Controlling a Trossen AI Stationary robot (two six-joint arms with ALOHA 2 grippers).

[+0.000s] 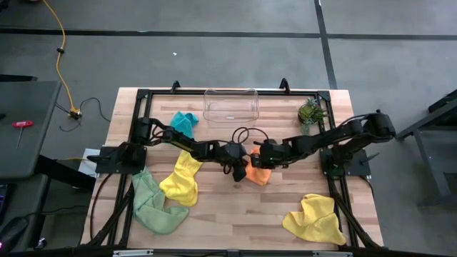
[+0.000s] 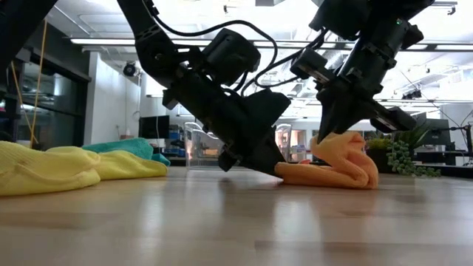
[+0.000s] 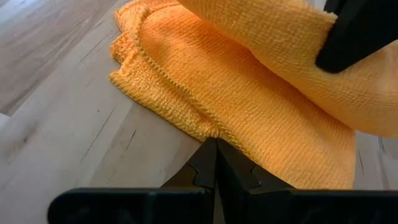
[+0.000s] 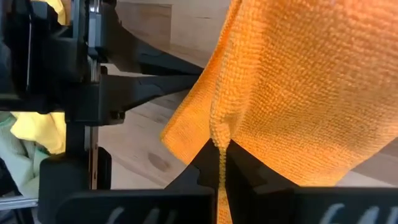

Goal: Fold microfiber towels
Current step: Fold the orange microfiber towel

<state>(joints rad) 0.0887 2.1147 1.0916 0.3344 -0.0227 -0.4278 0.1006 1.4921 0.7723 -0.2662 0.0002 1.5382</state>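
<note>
Both arms' fingers pinching orange towel [image 2: 336, 166], left fingers [image 3: 214, 163] its table-side edge, right fingers [image 4: 221, 155] a lifted, bunched fold

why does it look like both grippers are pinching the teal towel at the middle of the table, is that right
Not quite: the towel both grippers pinch is the orange towel, as the high view shows. The left gripper and right gripper meet on it at mid-table. The teal towel lies untouched near the clear bin.
</note>
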